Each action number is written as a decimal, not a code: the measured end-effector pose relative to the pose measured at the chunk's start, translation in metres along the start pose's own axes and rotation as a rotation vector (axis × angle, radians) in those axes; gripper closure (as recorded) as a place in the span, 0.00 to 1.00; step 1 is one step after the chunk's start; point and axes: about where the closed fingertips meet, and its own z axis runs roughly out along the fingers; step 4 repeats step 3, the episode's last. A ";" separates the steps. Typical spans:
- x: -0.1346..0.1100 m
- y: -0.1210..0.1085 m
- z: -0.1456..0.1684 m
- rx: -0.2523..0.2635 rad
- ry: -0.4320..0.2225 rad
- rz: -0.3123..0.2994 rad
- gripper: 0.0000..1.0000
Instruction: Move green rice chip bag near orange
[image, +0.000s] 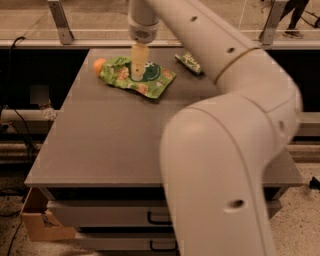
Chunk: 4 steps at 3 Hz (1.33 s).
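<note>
Toward the far left of the worktop (115, 140), the bag (120, 76) lies flat, its left edge just beside the orange (99, 65). Over it the tool (136, 75) points down at a slant, tip on the dark label; spread or pinching, I cannot tell. A smaller bag (189, 63) lies apart, to the right.
</note>
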 end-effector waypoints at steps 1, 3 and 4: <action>0.045 0.011 -0.030 0.036 -0.024 0.055 0.00; 0.093 0.023 -0.049 0.060 -0.033 0.113 0.00; 0.093 0.023 -0.049 0.060 -0.033 0.113 0.00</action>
